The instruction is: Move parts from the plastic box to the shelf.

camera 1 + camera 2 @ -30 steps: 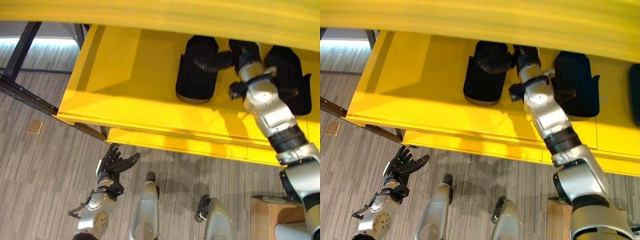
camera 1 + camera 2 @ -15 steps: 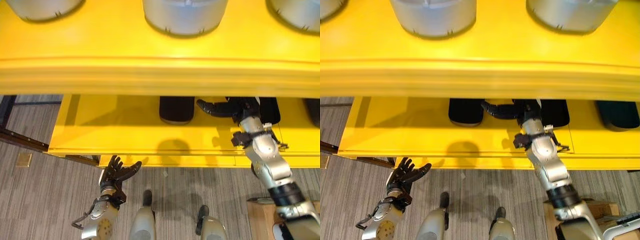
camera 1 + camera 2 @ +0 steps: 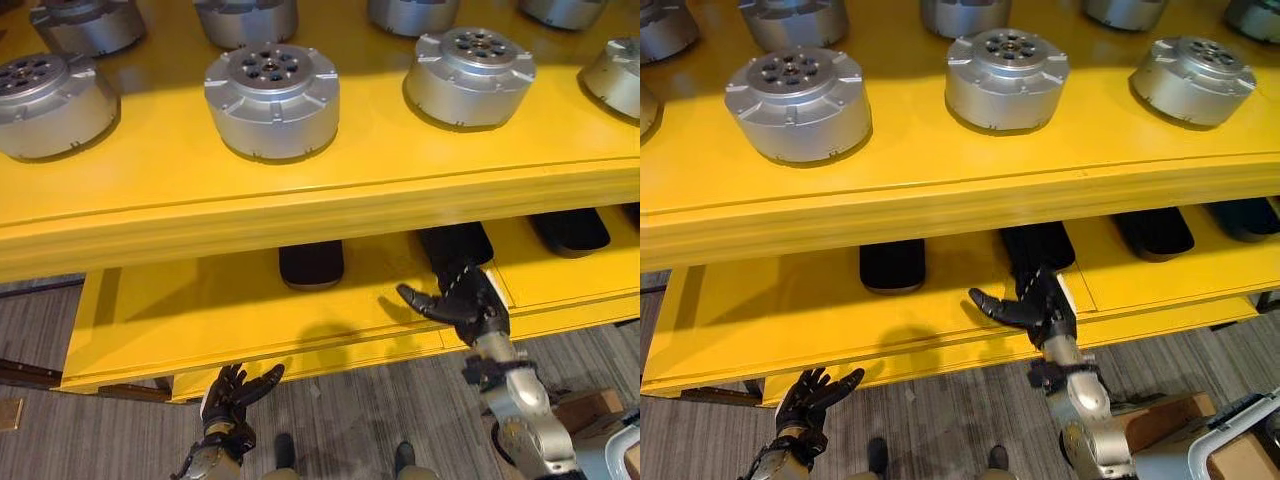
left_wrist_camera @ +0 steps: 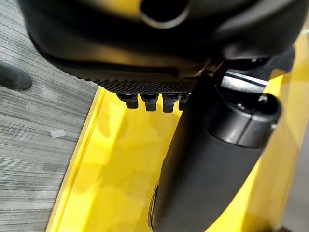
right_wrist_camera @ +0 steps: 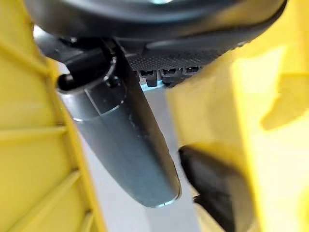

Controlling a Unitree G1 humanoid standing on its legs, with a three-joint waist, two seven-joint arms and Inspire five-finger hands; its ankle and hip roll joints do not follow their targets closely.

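Observation:
Several black parts lie on the yellow shelf's lower level (image 3: pixel 200 310): one at the left (image 3: pixel 311 264), one in the middle (image 3: pixel 455 243), one at the right (image 3: pixel 568 229). My right hand (image 3: pixel 462 300) hovers at that level's front edge, just before the middle black part. It is open with fingers spread and holds nothing. Its wrist view looks past the thumb (image 5: pixel 125 140) at yellow shelf and a dark part (image 5: pixel 212 183). My left hand (image 3: pixel 235 392) hangs low below the shelf's front edge, open and empty.
The upper level (image 3: pixel 300 190) carries several round silver parts, such as one (image 3: pixel 271 98) and another (image 3: pixel 468 76). A brown box (image 3: pixel 590 408) stands on the grey carpet at the lower right. The lower level's left end is bare yellow.
The camera has tilted up, bringing the upper level and its silver parts into view. My right hand has drawn back from among the black parts to the lower level's front edge.

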